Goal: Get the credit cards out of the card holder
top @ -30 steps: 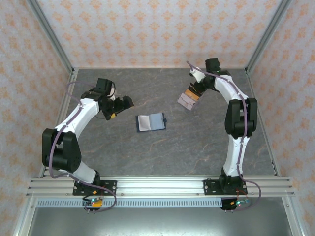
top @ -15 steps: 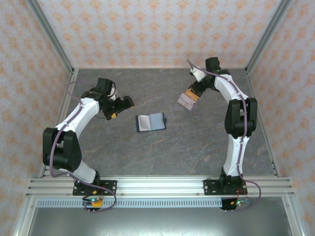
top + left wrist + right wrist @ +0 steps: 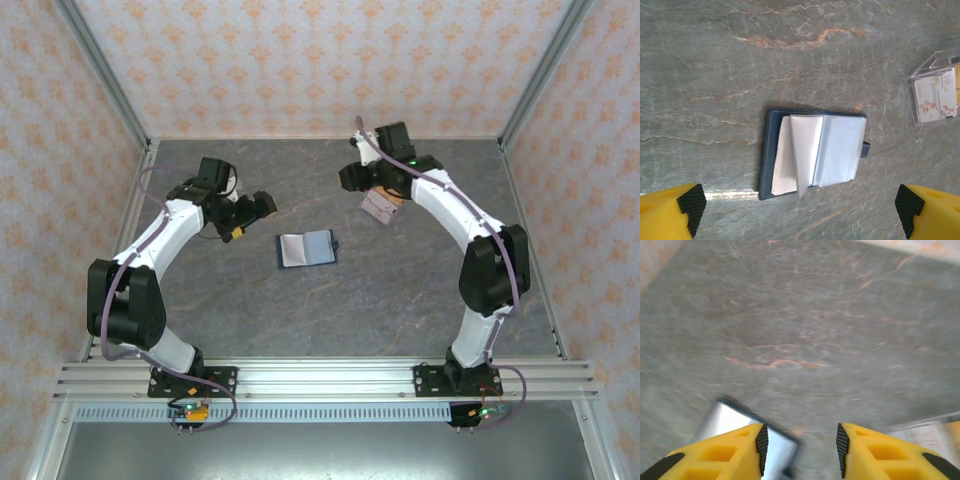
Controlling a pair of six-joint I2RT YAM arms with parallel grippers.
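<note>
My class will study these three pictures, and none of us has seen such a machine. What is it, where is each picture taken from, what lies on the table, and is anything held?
These are two robot arms bolted at the near edge of a grey table. One picture looks down from above and behind them. The other two come from a camera on each wrist, so the yellow fingers at their bottom edge are that arm's own. On the table lie a dark blue card holder, open, and, farther back to the right, a small clear stand holding credit cards. The left gripper and the right gripper both stand open, holding nothing.
</note>
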